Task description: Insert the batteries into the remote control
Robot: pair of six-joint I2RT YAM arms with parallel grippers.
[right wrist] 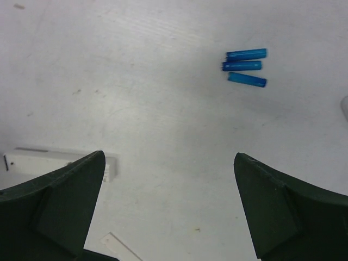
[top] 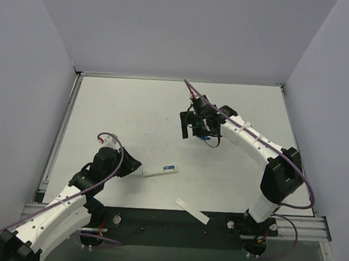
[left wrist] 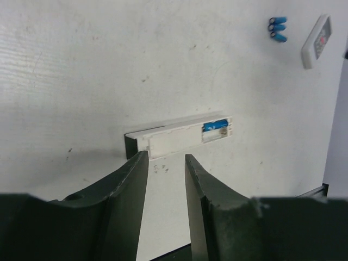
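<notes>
Batteries: four blue cylinders; remote control slim white bar; left claw narrow, right claw wide.

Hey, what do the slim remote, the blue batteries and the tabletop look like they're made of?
Going by looks: the remote control is probably moulded plastic, matte white, with thin crisp walls around its open compartment. The batteries show a smooth, uniform blue skin, likely a wrap or coating; what lies under it cannot be told. The table seems a painted or laminated white board, matte and scuffed with dark marks.
</notes>
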